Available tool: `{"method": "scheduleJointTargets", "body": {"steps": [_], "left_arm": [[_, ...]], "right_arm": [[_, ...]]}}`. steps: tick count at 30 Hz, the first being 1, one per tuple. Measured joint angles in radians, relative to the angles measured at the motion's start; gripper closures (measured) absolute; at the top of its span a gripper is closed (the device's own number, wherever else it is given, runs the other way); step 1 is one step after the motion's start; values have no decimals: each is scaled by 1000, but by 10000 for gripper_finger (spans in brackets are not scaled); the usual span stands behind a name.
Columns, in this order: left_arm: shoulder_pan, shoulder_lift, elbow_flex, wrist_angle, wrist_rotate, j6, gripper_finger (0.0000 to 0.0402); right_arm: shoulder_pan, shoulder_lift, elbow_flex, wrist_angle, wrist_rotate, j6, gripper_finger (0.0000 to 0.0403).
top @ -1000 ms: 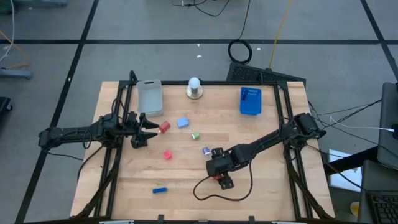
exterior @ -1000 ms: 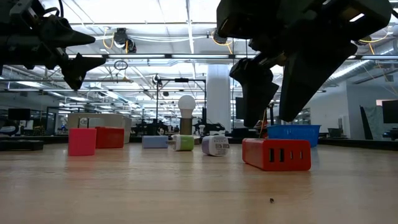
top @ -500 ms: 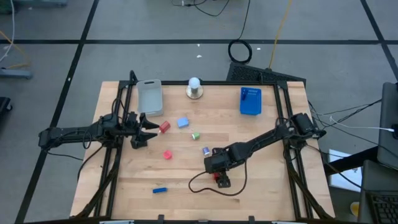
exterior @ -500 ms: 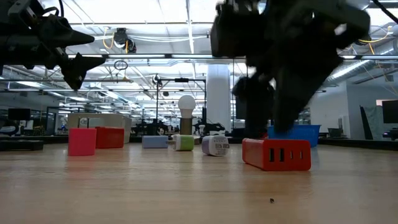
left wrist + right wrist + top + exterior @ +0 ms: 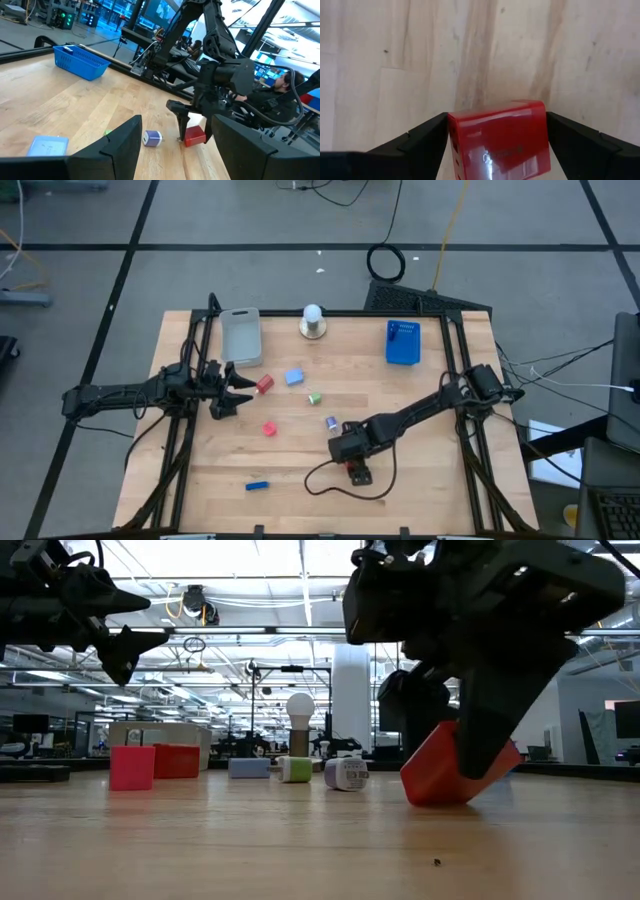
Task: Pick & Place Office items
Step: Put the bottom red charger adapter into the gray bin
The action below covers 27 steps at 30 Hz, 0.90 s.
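The office items are small blocks on the wooden table. A red charger block (image 5: 440,775) lies near the table's middle front, tipped up between the fingers of my right gripper (image 5: 497,120), which stands open astride it. Loose farther left and back are a red block (image 5: 265,384), a blue block (image 5: 294,377), a green one (image 5: 314,397), a pink cube (image 5: 269,428), a purple-and-white piece (image 5: 331,422) and a blue stick (image 5: 257,485). My left gripper (image 5: 232,390) hovers open and level over the table's left side, holding nothing. My right gripper comes from above, slanting down, one finger (image 5: 427,135) along each side of the red block (image 5: 497,140), and the block fills the gap between them. The block is tilted: one lower corner (image 5: 412,795) rests on the table and the other end is raised.
A grey tray (image 5: 242,335) stands at the back left and a blue tray (image 5: 403,342) at the back right. Between them is a white ball on a round base (image 5: 313,320). A black cable (image 5: 335,490) loops above the table beside my right gripper.
My right gripper has come down over the red block, and its fingers now stand on either side of it. The block, flat on the table before, has tipped: one end has risen while the other stays on the wood.
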Motion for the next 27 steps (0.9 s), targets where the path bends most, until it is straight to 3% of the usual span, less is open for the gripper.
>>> {"method": "scheduleJointTargets", "body": {"steps": [5,12,27], "left_arm": [[0,0,0,0,0,-1,158],[0,0,0,0,0,-3,158],[0,0,0,-6,0,-1,158]], "right_arm": [[7,0,0,0,3,-18,89],[7,0,0,1,3,-19,128],[7,1,0,37,41,7,128]]}}
